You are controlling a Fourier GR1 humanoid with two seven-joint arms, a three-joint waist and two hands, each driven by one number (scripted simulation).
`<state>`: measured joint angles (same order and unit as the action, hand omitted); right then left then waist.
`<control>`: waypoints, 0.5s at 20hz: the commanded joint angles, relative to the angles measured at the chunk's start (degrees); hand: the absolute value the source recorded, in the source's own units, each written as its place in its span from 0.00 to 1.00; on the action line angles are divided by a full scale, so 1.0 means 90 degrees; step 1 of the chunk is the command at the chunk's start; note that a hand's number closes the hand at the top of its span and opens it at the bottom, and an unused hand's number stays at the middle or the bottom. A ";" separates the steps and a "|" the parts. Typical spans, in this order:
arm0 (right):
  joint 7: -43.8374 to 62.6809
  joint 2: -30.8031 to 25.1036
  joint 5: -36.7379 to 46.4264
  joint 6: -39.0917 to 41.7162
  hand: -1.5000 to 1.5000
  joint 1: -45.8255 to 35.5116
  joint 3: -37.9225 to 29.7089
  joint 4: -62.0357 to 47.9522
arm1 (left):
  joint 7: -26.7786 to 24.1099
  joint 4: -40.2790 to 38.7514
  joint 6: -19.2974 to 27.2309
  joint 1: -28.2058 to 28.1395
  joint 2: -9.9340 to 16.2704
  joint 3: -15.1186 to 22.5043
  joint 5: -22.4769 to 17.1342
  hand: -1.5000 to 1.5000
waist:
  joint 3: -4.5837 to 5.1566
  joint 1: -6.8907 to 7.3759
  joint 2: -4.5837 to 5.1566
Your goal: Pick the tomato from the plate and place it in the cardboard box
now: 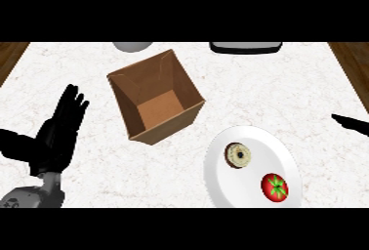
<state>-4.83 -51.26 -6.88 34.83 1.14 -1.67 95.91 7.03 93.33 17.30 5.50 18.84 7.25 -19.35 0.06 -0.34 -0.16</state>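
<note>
While tomato (275, 187) sits on plate (249, 195), cardboard box (155, 95) unlabelled, left hand (59, 132) fingers straight, apart.

Open counter between box (155, 95) and plate (249, 168) (bare)

One tomato (275, 186), one plate (249, 134), one box (155, 95)

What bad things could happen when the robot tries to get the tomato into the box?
The tomato is round and sits near the plate edge, so a nudge might roll it off. A bagel lies close by on the same plate, so the right hand might bump it. The cardboard box stands apart from the plate and looks light, so brushing its wall might shift it. The left hand rests open at the left.
</note>
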 commanded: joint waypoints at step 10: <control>0.1894 0.1348 0.0630 0.0143 0.00 0.0275 0.0228 0.1239 | 0.0465 0.0138 -0.0346 0.0096 -0.0198 -0.0407 0.0250 0.50 | -0.0005 0.0024 0.0012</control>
<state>7.25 -43.39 -2.26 36.25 2.72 -1.19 103.73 9.16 94.16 15.50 5.78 17.00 5.21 -16.68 0.02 -0.13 -0.07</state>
